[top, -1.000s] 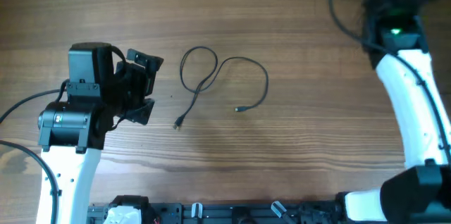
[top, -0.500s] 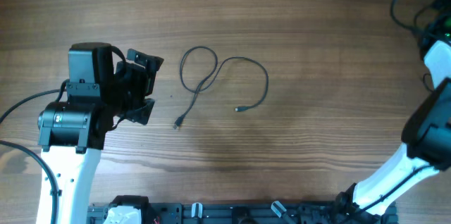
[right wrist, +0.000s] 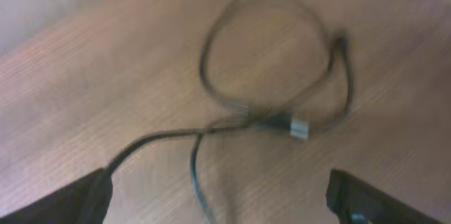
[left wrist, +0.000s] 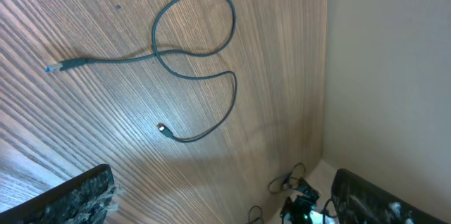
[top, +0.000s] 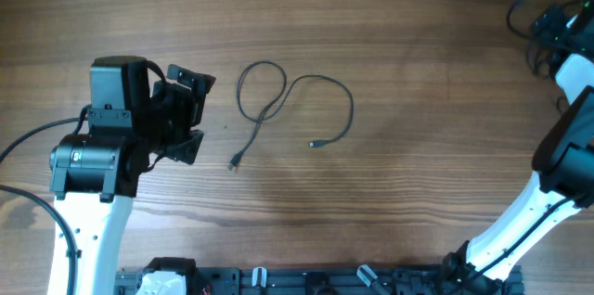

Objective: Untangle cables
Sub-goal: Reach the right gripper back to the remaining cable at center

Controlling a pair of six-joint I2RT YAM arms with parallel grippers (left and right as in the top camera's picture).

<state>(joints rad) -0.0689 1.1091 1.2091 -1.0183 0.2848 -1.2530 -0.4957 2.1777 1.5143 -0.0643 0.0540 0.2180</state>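
Wooden bench (top: pixel 418 174), two cables lying well apart, so separation looks done. First cable (top: pixel 277 103) mid-bench, one loop crossing itself; probably needs straightening. Second cable (right wrist: pixel 204 69) at far right corner, blurred, under right pincer (right wrist: pixel 218 196) (spread, empty). Left pincer (top: pixel 197 114) spread, near first cable, not touching.

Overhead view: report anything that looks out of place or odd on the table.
One cable at the middle of the table crosses itself once, leaving a loop. A second cable lies looped near the far right edge, below the open right gripper, apart from the first. Nothing looks spilled or damaged.
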